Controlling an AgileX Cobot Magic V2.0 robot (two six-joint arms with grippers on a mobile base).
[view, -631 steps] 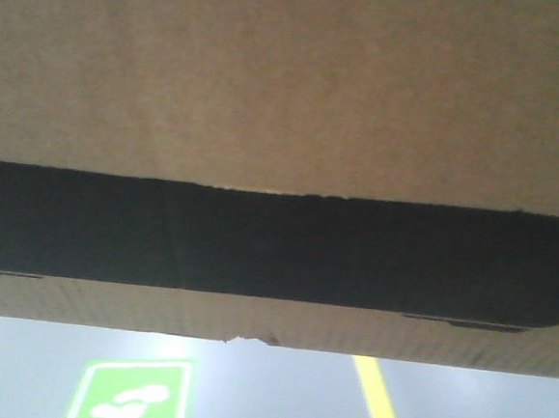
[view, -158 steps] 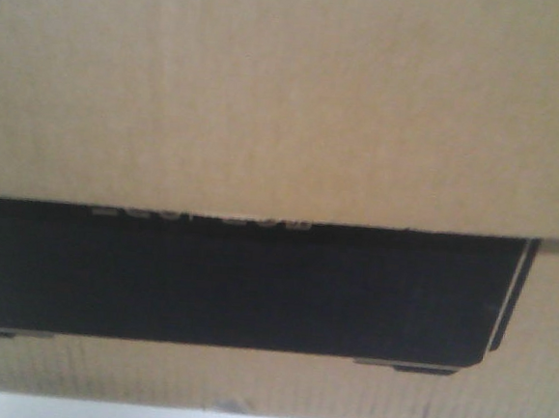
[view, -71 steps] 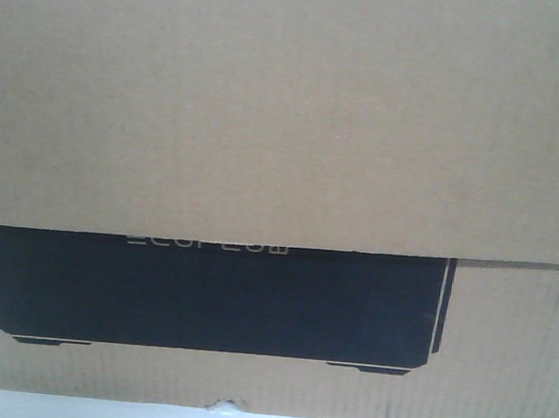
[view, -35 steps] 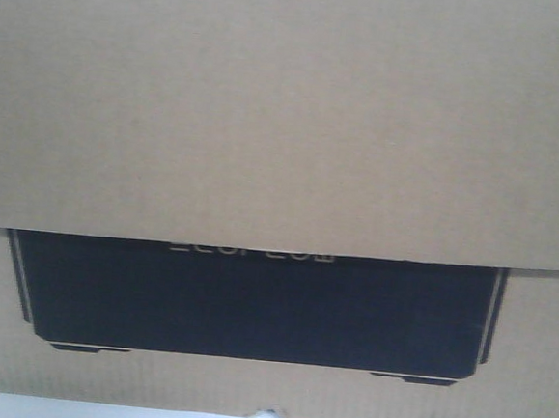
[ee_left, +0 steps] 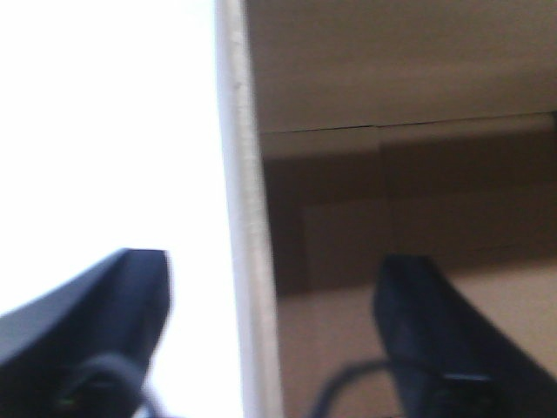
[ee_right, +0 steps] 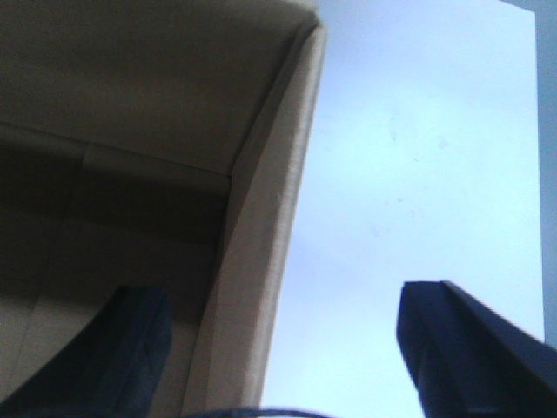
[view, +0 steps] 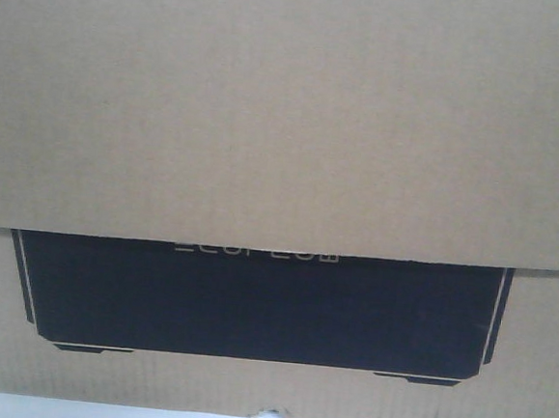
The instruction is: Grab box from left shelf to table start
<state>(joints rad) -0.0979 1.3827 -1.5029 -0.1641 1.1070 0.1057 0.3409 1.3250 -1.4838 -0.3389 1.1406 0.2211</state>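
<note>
1. Cardboard fills the front view: the box up close, black panel low on its face with pale lettering along the panel's top, white table as a thin strip below.
2. Left wrist view: left gripper spread apart, straddling the box's upright wall edge, one finger outside over white, the other inside the box. Blurred.
3. Right wrist view: right gripper spread apart astride the box wall near a corner, one finger over the table.
</note>
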